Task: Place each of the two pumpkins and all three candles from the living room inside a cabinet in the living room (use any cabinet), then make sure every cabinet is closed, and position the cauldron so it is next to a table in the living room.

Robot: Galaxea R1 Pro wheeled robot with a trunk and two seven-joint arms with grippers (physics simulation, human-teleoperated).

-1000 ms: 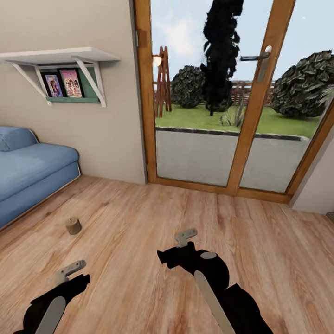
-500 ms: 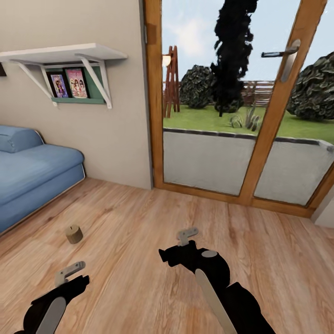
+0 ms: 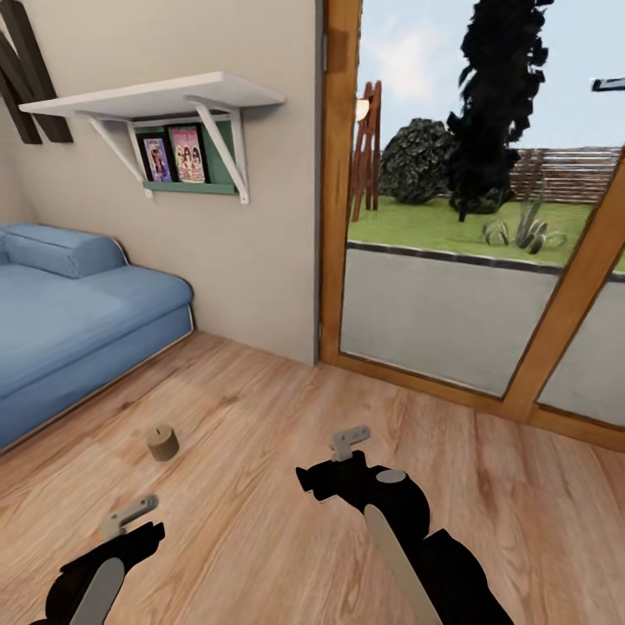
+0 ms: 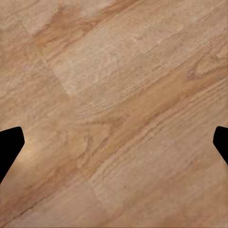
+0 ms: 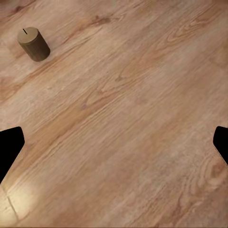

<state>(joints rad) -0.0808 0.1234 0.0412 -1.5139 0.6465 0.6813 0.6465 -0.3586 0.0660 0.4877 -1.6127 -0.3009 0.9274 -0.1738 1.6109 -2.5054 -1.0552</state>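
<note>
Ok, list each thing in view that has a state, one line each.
candle: upright on the wood floor, unlit, untouched.
left gripper: jaws open, empty, above bare floor.
right gripper: jaws open, empty, apart from the candle.
glass door: closed, as far as shows.

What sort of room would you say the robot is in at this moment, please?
Most likely a living room: a blue sofa stands against the wall under a white shelf, beside a glazed wooden door to a garden. A candle stands on the wooden floor.
</note>
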